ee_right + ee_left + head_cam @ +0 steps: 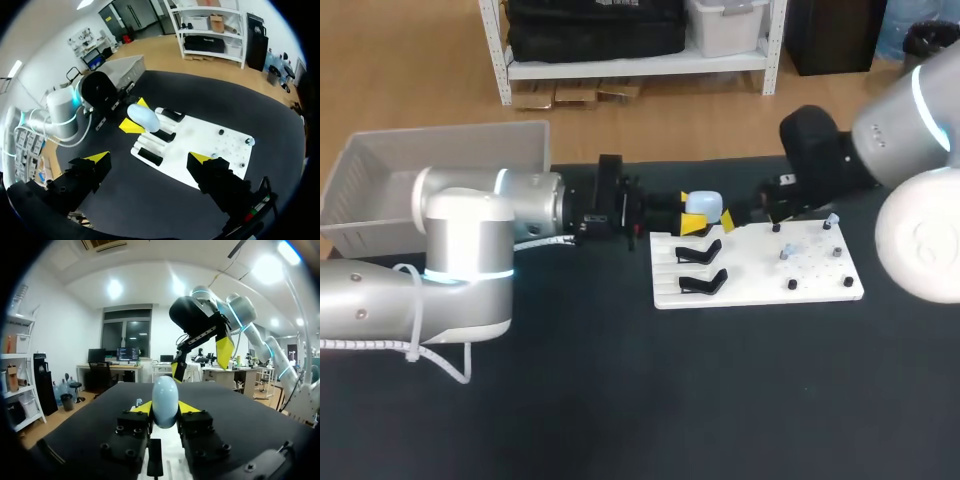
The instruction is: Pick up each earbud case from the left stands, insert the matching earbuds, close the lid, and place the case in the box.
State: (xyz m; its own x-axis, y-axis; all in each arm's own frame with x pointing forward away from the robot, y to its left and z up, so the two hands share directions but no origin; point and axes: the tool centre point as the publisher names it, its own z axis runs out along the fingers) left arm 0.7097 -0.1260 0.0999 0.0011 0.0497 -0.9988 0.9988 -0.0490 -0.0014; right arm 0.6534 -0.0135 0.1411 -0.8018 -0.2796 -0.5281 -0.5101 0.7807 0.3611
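Black table (620,400) is taking up the lower frame of the head view, bare at the near edge.

White board (760,292) is lying right of centre. Two black stands (703,283) on its left half are sitting empty. Small pale bits, likely earbuds (788,252), are sitting among the dark pegs on its right half; they are too small to be sure.

Left gripper (165,409) is reaching in from the left. Its yellow tips are pressing the earbud case (703,203) from both sides, spread only as wide as the case. It is holding the case clear of the board, over the far left corner. My guess is that this presents the case to the other arm for loading.

The case is looking pale blue, smooth and egg-shaped, standing tall between the fingers. The lid is appearing closed, though no seam is showing.

Right gripper (149,158) is hanging over the board just beyond the case, fingers spread wide and gripping nothing. It is probably waiting to open the lid or fetch an earbud.

White box (440,160) is sitting at the upper left of the head view, well apart from the case. Nothing is showing inside it from here.
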